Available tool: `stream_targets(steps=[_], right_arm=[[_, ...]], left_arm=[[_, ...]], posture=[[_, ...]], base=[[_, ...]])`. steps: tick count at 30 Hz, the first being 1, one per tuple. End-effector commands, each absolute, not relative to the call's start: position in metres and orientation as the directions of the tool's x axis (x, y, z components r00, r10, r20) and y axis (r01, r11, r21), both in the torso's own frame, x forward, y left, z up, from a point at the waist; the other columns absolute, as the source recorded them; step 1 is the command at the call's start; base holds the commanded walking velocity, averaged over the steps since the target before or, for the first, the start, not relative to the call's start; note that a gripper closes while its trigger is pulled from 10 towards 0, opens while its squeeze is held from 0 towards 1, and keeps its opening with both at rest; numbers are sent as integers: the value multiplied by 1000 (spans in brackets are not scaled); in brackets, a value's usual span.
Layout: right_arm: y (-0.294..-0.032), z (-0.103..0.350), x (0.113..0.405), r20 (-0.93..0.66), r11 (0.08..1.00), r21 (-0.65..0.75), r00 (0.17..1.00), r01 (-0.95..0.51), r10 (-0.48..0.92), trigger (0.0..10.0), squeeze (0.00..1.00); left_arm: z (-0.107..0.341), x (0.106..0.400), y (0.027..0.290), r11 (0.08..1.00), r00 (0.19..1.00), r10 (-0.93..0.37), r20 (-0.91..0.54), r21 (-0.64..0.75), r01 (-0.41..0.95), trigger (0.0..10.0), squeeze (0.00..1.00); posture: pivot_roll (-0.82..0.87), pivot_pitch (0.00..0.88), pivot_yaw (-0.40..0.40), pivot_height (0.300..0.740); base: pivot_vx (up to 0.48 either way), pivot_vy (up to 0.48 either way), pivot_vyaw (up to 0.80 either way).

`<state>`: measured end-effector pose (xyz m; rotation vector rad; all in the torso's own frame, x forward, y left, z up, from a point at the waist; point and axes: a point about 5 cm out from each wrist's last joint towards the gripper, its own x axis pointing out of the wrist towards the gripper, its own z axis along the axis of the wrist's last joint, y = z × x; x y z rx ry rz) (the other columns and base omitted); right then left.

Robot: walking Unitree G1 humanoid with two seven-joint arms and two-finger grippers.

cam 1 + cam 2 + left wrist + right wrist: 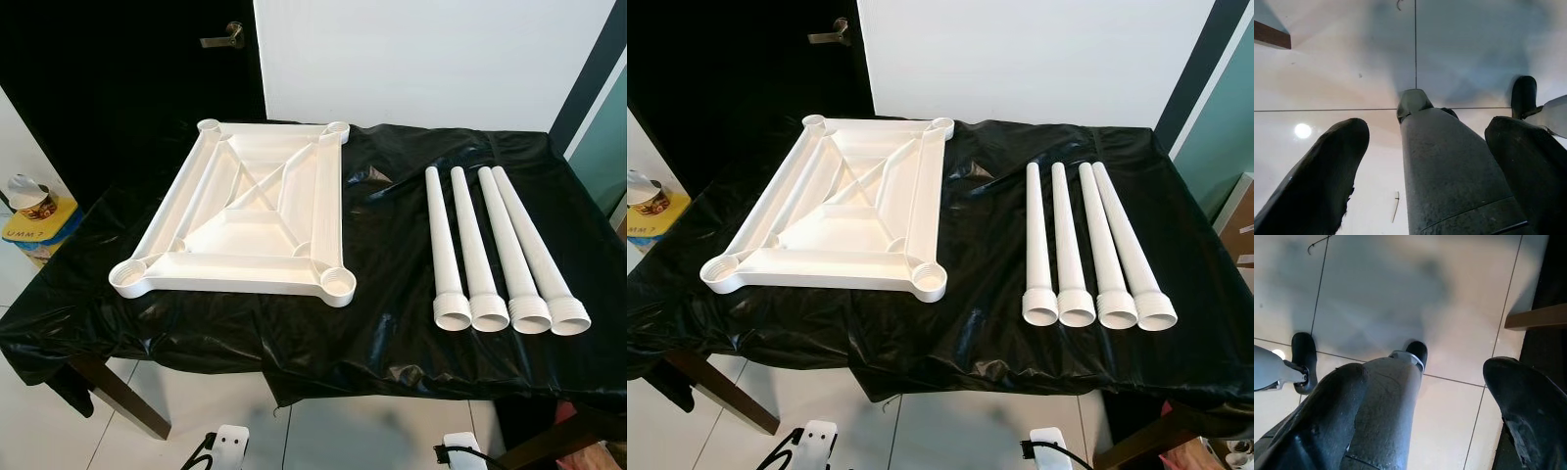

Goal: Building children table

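A white plastic tabletop lies upside down on the left half of a table draped in black plastic sheeting, with a round socket at each corner, one of them at the near right. To its right, several white tapered legs lie side by side, threaded wide ends toward me. Both arms hang idle below the table edge. My left gripper points at the tiled floor, fingers apart and empty. The right gripper hangs the same way, open, with my own leg behind it.
A dark door with a lever handle and a white wall stand behind the table. A yellow box with a cup sits at the left. Wooden table legs reach the tiled floor, and a teal panel is at the right.
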<state>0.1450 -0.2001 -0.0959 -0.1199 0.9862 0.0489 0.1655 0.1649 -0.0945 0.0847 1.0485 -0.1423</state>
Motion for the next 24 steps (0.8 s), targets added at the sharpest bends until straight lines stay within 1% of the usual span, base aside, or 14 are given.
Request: stream_targets(steps=[1, 7, 24], right_arm=[[-202, -101, 131, -863, 993, -72, 504, -90, -17, 10000, 0], [-203, -102, 129, -865, 993, -74, 501, -90, -19, 10000, 0], [-207, -102, 126, -868, 995, -76, 496, -69, -32, 10000, 0]], left_arm=[[-100, 154, 162, 987, 449, -89, -889, -19, 159, 10000, 0], [-101, 151, 161, 986, 434, -93, -896, -23, 165, 10000, 0], [-102, 148, 160, 985, 424, -103, -900, -34, 167, 10000, 0]], posture=[[-44, 2, 11, 740], [-47, 5, 8, 740], [-62, 21, 7, 740]], base=[[0, 0, 0], [0, 0, 0], [0, 0, 0]])
